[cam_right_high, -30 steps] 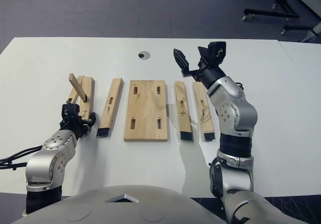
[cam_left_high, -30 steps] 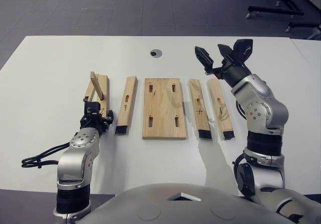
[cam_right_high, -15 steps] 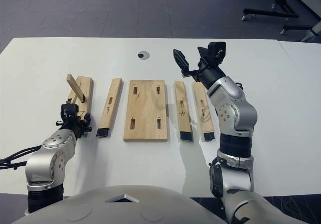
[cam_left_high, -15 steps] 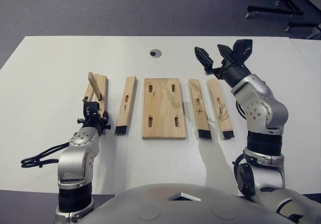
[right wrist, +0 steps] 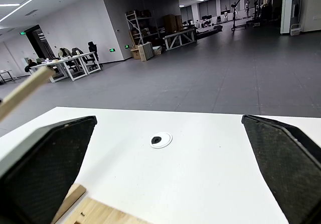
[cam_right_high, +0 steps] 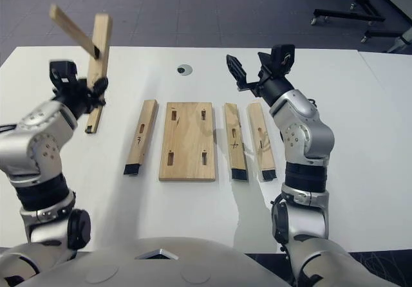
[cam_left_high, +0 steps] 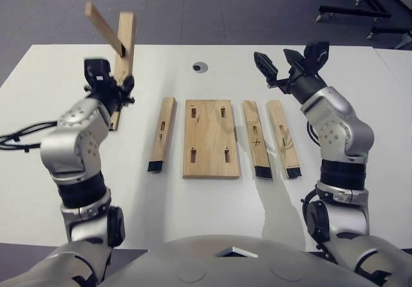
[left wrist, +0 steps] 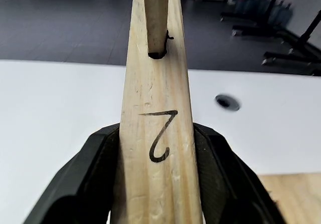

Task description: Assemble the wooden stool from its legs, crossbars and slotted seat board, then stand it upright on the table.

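up close, leg clamped in left jaws, crossbar slotted in

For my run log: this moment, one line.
left gripper shut on leg, crossbar slotted in | right gripper open | seat board flat

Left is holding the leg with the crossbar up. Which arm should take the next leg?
Right. The right gripper is open and empty, hovering near the far ends of the two legs right of the seat board. The left gripper is shut on leg 2 with its crossbar, so it is busy.
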